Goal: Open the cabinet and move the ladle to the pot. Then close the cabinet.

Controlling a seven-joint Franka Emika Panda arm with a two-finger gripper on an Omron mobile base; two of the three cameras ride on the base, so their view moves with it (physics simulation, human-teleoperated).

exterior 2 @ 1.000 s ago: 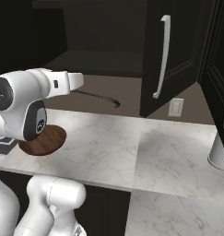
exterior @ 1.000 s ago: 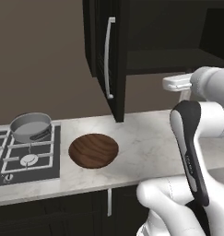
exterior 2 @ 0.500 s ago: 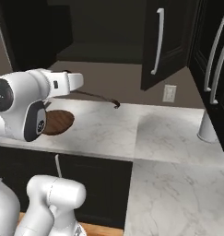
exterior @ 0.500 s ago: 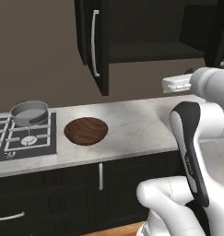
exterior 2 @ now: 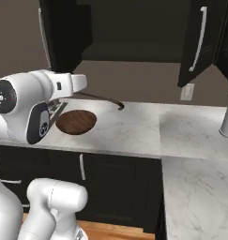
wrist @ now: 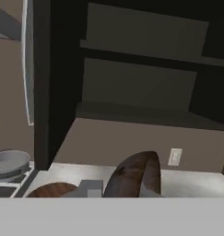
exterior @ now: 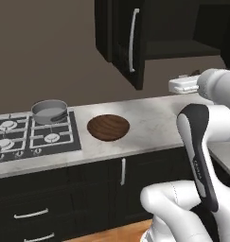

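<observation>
Pinched shut on the ladle (exterior 2: 103,99), the gripper (exterior 2: 83,84) hangs above the marble surface (exterior 2: 134,129), with the thin stem running out to the right in the right base view and a thin hooked tip at its far end; in the hand view the brown scoop looms large just ahead. Both doors of the cabinet (exterior: 135,40) stand open, its dark shelves showing. A wide wooden dish (exterior: 108,127) lies on the surface between the arm and the stove (exterior: 26,137). On a back burner sits the grey pot (exterior: 49,111), well apart from the ladle.
</observation>
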